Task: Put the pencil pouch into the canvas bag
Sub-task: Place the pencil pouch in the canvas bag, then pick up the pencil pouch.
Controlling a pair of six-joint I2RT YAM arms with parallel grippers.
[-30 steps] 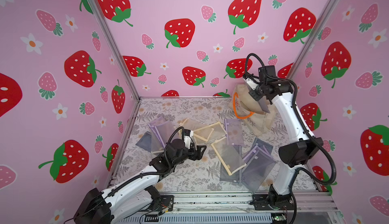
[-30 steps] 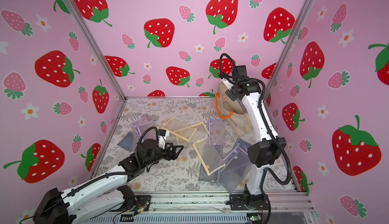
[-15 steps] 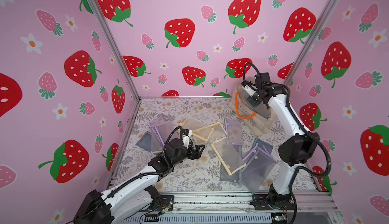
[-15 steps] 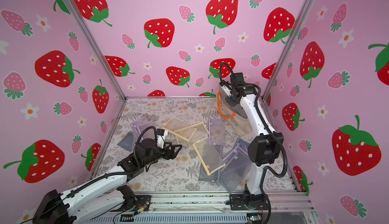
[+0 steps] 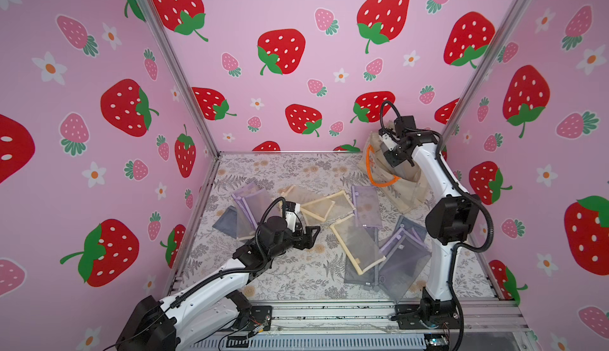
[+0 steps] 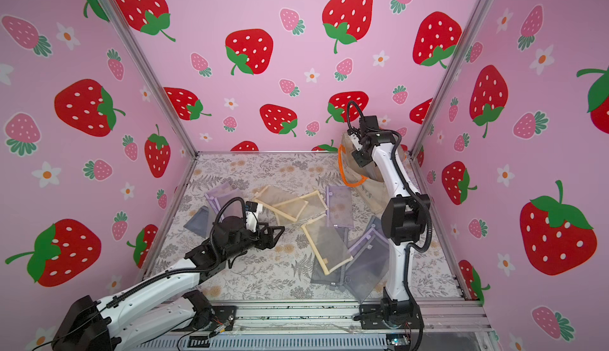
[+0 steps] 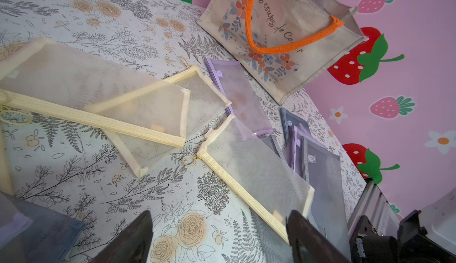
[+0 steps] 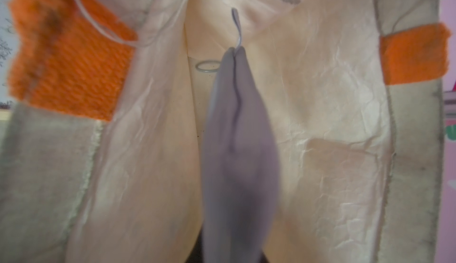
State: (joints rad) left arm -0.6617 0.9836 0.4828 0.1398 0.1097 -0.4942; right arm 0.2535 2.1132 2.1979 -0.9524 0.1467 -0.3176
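Observation:
The canvas bag (image 5: 379, 171) (image 6: 351, 165) (image 7: 283, 39) stands at the back right with its mouth up and an orange handle hanging down its front. My right gripper (image 5: 395, 156) (image 6: 361, 156) (image 8: 237, 259) is over that mouth, shut on a grey pencil pouch (image 8: 237, 150) (image 5: 403, 171) that hangs inside the bag's cream lining (image 8: 320, 101). Only dark slivers of the jaws show beside the pouch. My left gripper (image 5: 314, 234) (image 6: 280, 232) (image 7: 219, 224) hovers open and holding nothing, low over the floral table, next to a cream mesh pouch (image 7: 259, 175).
Several cream, lilac and grey mesh pouches lie scattered over the floral table (image 5: 290, 273), some overlapping, between the two arms and at the right arm's base. Pink strawberry walls close off the left, back and right. A metal rail (image 5: 329, 313) runs along the front.
My right gripper has come down and towards the back over the bag, carrying the grey pouch into its mouth. The left arm has barely moved.

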